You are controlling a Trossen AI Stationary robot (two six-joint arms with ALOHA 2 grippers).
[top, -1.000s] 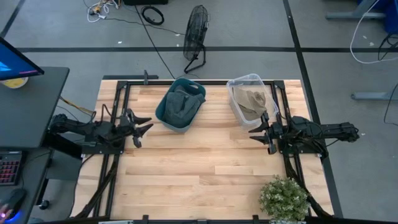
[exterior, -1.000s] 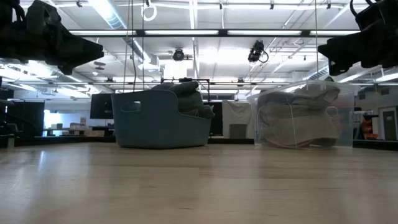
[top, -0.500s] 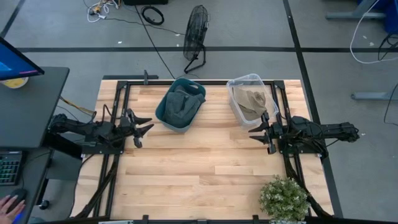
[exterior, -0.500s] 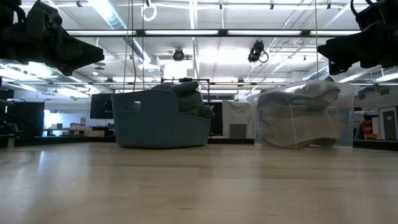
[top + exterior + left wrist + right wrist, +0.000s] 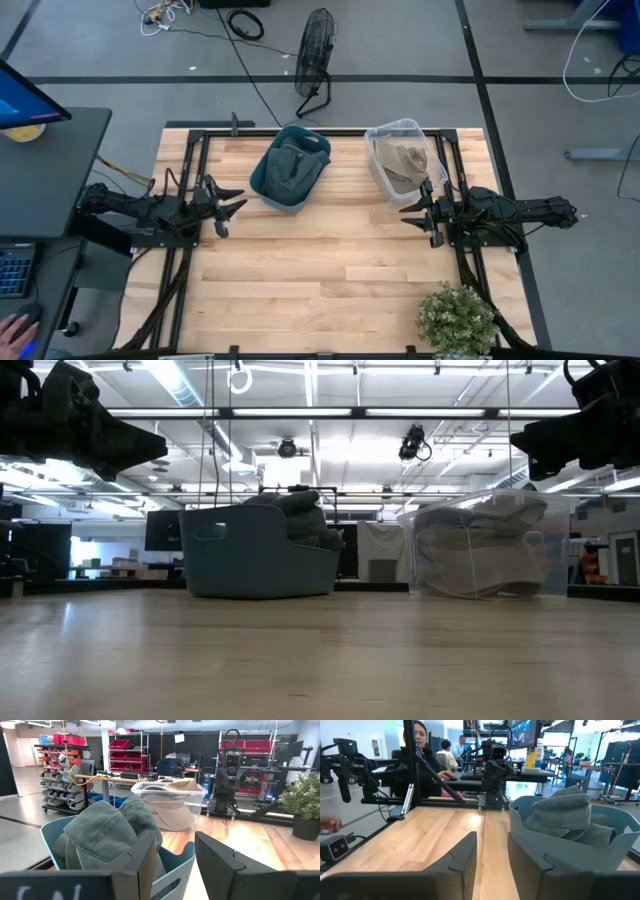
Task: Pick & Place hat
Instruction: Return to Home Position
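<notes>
Left gripper (image 5: pixel 232 207) at 9 o'clock edge, right gripper (image 5: pixel 413 216) at 3, both parted; open table (image 5: pixel 320 262) between. Cap (image 5: pixel 403 160) in bin (image 5: pixel 395 124) at 1, lengthwise 11-to-5.

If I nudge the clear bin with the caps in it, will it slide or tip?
Probably slides rather than tips: the transparent bin looks thin-walled and light, sitting flat on the smooth wooden table. It looks wider than tall, with the brown caps slumped inside. The caps themselves look soft and floppy.
</notes>
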